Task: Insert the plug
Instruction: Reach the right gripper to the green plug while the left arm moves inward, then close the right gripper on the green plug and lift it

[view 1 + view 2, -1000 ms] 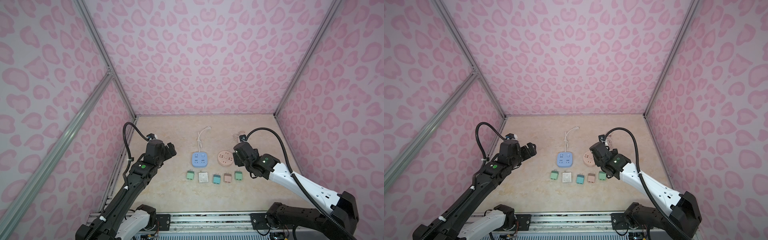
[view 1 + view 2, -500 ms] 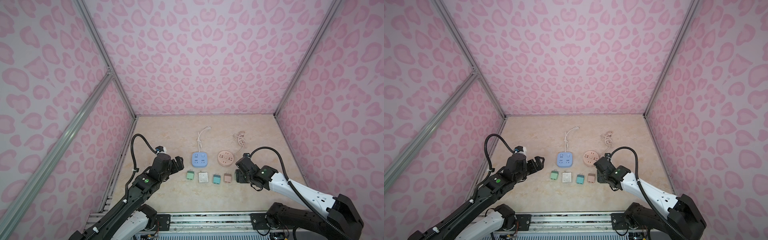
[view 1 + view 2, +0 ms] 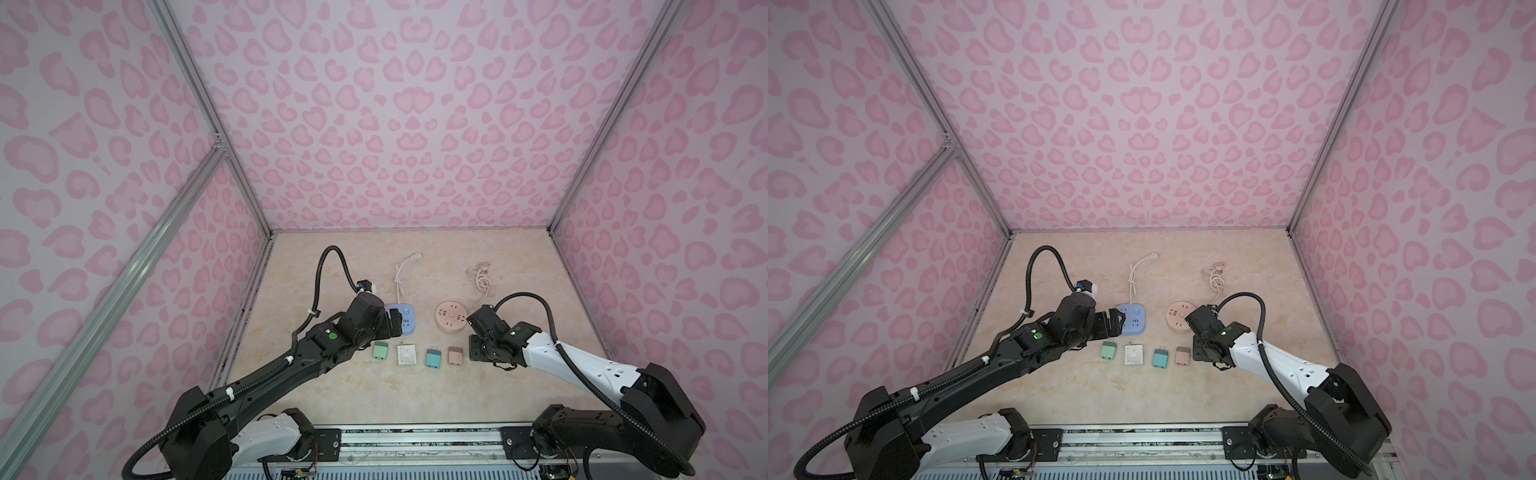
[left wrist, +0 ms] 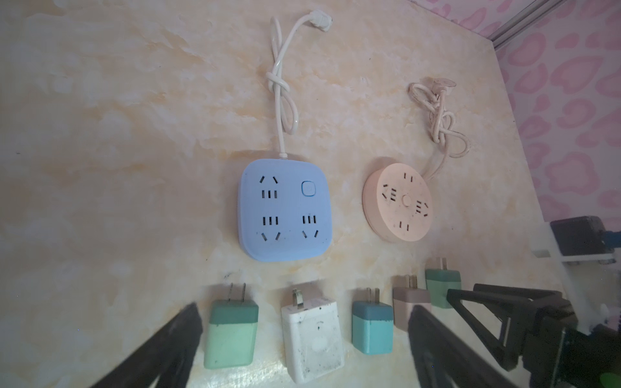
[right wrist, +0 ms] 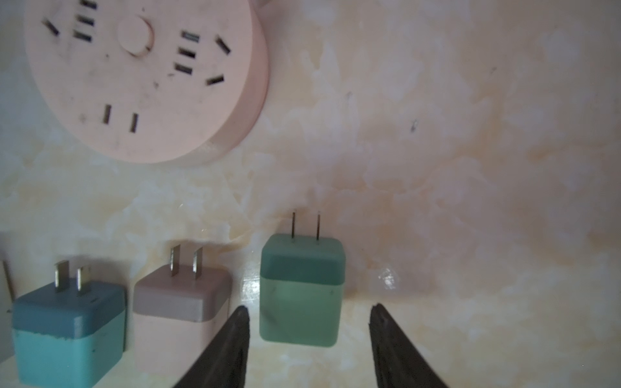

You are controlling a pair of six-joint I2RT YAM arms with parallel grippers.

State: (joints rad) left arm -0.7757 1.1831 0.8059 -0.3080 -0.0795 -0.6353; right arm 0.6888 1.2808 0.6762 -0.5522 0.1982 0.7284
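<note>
On the bench's (image 5: 437,134) right, the right end effector (image 5: 309,307) straddles a plug (image 5: 301,289), half open, not yet gripping. The plug is likely light, rigid and slick, so pinch its flat sides. Left end effector (image 4: 304,307): wide open, empty.

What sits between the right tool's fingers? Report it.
The green plug: its back end lies between the right tool's fingers, a gap on either side, untouched. The right wrist view shows it.

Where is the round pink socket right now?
In both top views the round pink socket sits right of the square blue power strip, just behind the beige plug adapter.
</note>
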